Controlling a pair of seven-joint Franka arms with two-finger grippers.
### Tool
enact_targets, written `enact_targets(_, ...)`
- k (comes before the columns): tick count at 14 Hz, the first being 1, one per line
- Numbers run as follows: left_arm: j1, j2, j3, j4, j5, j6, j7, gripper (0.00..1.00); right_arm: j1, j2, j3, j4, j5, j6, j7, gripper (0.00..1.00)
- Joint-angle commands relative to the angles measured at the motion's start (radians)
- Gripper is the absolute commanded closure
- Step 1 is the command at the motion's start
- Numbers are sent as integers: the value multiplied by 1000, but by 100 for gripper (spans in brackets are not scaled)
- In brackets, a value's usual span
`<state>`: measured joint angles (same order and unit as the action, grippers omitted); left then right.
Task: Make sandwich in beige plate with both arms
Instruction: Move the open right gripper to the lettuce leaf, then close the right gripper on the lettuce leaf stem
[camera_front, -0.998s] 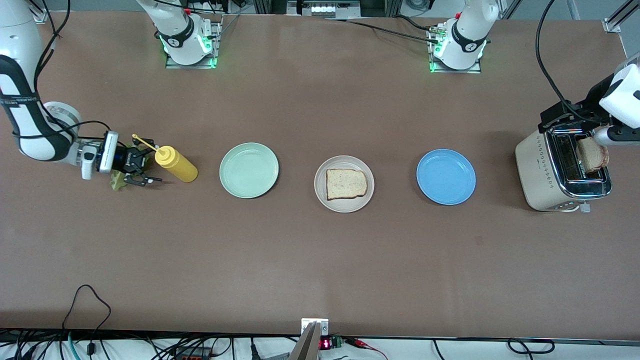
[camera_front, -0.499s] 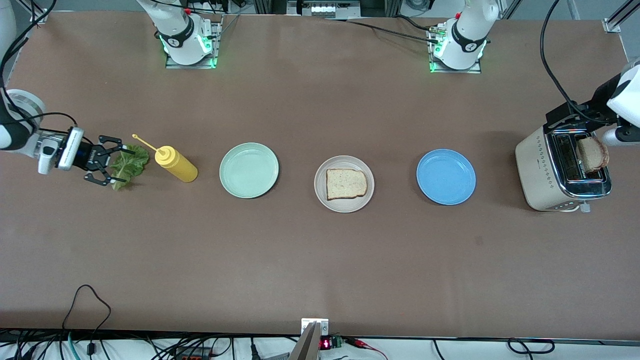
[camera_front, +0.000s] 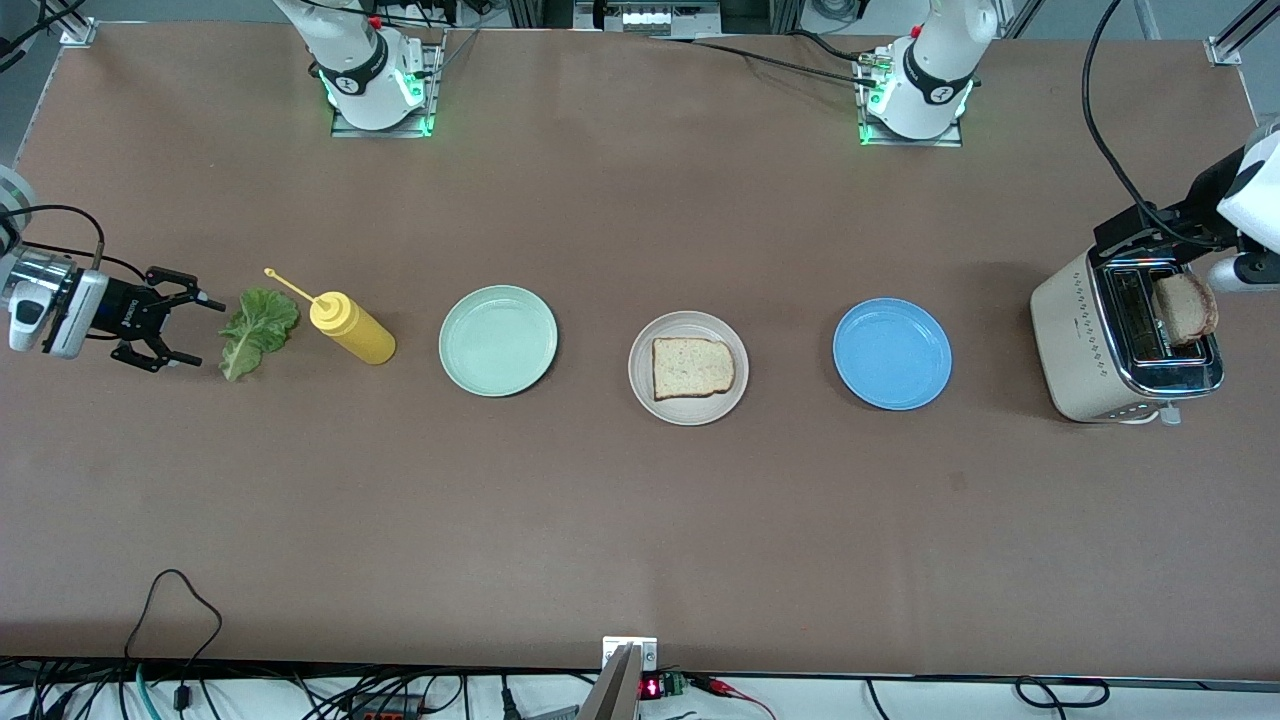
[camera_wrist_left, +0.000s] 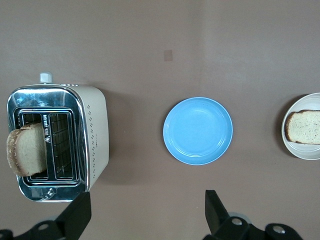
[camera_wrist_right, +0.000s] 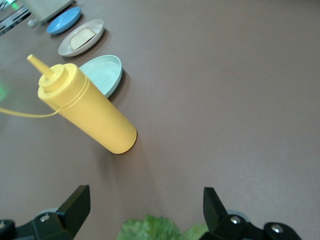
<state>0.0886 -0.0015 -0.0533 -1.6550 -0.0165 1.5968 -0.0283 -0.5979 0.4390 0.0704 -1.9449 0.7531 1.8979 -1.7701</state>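
Right claw (camera_front: 172, 316) hovers spread beside the lettuce leaf (camera_front: 257, 329); left claw (camera_wrist_left: 145, 212) spread above the toaster (camera_front: 1120, 343).

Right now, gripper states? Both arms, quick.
Left gripper: open, holding nothing, over the table beside the toaster.
Right gripper: open, holding nothing, beside the lettuce.

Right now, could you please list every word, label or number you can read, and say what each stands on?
None can be read.
Right gripper: white lettering on its body, too small.
Arm bases: a round mark on each, blurred.
Red display at the table edge: digits unreadable.
Toaster: no print visible.
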Motion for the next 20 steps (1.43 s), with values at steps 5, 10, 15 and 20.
enact_targets(5, 8, -14, -7, -11, -13, 5, 14, 0, 41, -22, 14, 17, -227, 166, 562, 0)
enact_targets(10, 8, -14, -5, -11, -11, 3, 14, 0, 53, -22, 129, 18, -426, 308, 1056, 0)
enact_targets(15, 8, -14, -2, -12, -13, 0, 14, 0, 69, -16, 215, 37, -716, 356, 1529, 0)
enact_targets(20, 8, -14, -2, -12, -13, 0, 14, 0, 81, 36, 216, 18, -820, 383, 1745, 0)
